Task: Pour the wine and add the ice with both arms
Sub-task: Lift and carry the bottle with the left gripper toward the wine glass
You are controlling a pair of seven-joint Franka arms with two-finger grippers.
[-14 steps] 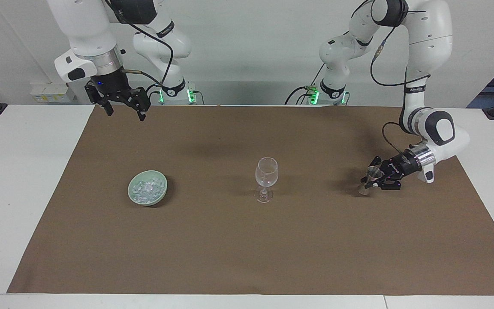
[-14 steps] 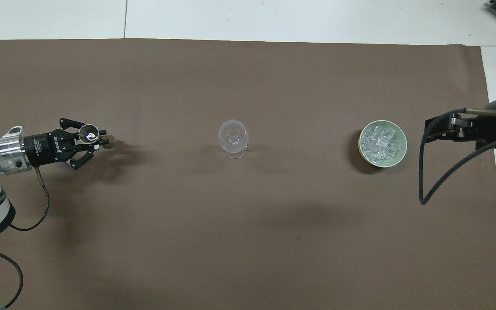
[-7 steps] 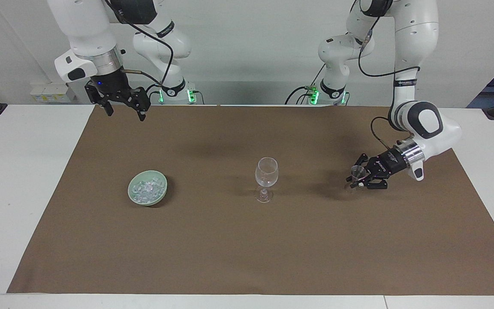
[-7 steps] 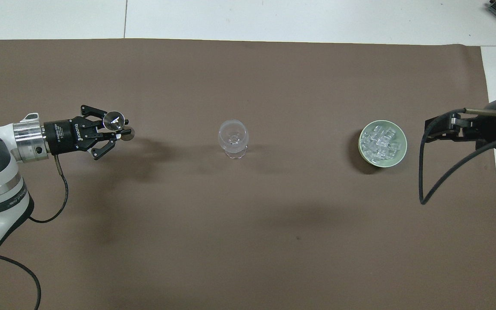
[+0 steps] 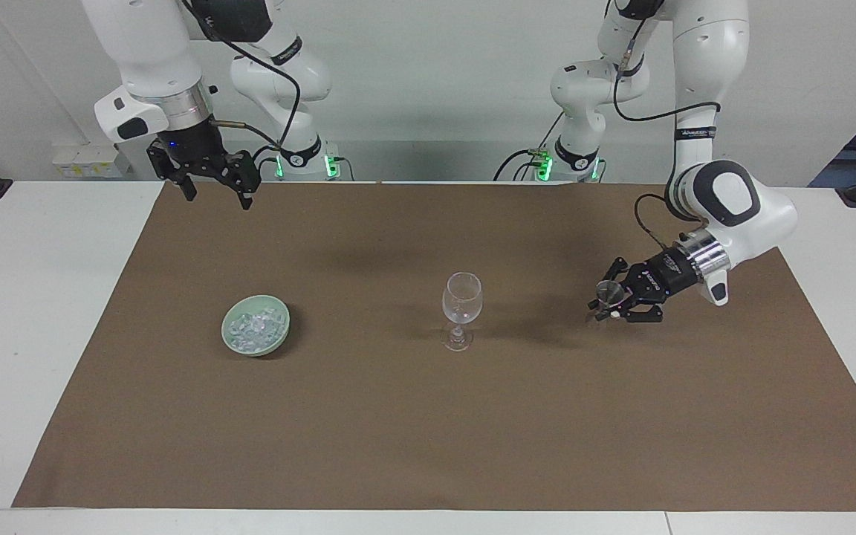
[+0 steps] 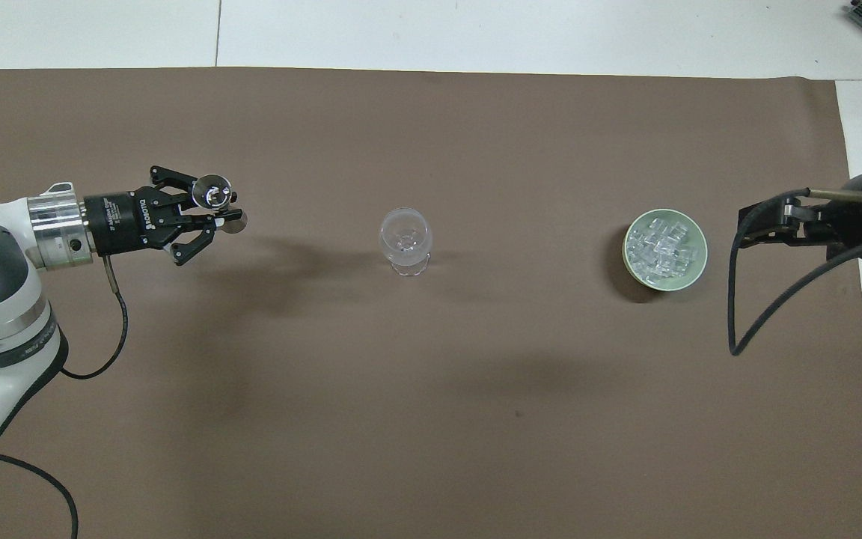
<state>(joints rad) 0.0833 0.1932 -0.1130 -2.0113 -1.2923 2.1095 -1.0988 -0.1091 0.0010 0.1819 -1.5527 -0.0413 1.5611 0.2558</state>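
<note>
Progress early: wine glass (image 5: 461,308) at frame centre looks empty; ice (image 5: 253,329) all in bowl (image 5: 279,334) (lower left). Left gripper (image 5: 606,303) clamps small cup (image 5: 609,292); right gripper (image 5: 214,189) waits, fingers apart.

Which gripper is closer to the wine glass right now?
Left. The left gripper, shut on a small metal jigger, hangs over the mat toward the left arm's end, beside the wine glass. The right gripper, open, waits high over the mat's edge by its base.
</note>
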